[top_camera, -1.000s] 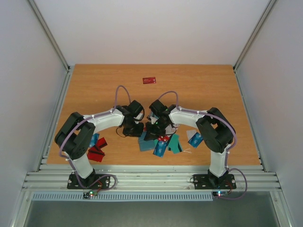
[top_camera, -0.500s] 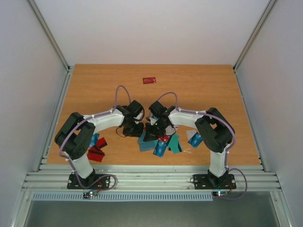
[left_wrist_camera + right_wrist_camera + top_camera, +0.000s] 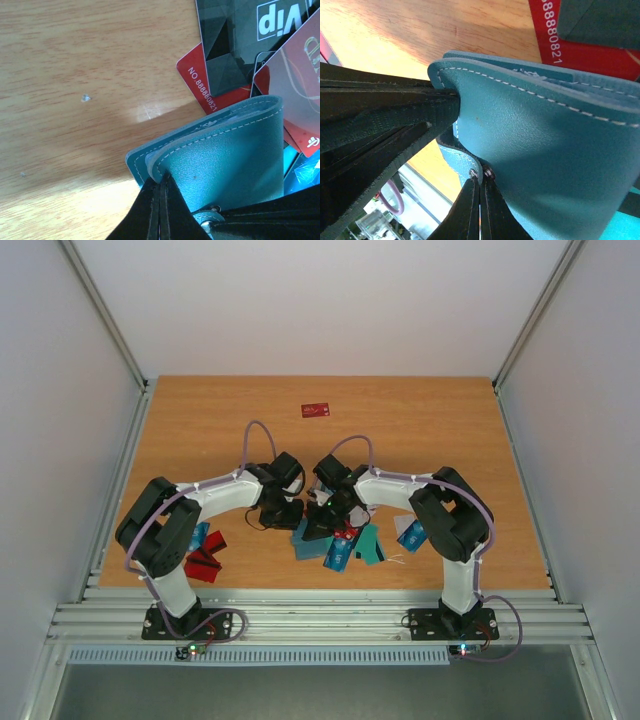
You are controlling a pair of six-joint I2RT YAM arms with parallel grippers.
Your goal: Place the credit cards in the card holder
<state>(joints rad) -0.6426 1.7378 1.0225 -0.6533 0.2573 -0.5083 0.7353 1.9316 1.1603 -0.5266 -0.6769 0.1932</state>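
The task looks to be at an early stage; the teal-blue stitched leather folding card holder [image 3: 225, 165] is lifted at its edges rather than loaded, and no card can be seen sitting in its pockets, though the inside is mostly hidden; the left end effector [image 3: 161, 189] is fully closed, its black fingers pinching the edge of one flap; the right end effector [image 3: 481, 184] is likewise fully closed, nipping the other flap near a small metal snap; between them the two flaps still lie folded together, so I judge the step in hand to be opening the holder; all the loading is left to do

The holder sits near the middle of the wooden tabletop [image 3: 420, 430], between the two wrists and just left of a loose heap of teal and blue plastic cards [image 3: 350, 545]; a red plastic card with white numbers [image 3: 200, 85] and a dark card marked Vip [image 3: 235, 45] lie flat right beside it; a few red cards [image 3: 203, 562] rest by the left arm's base, and a single red card [image 3: 316, 410] lies well apart toward the far edge

The holder itself is soft, with pale stitching along rounded edges and a lighter blue-grey lining showing in the fold; it bends readily under the pinch
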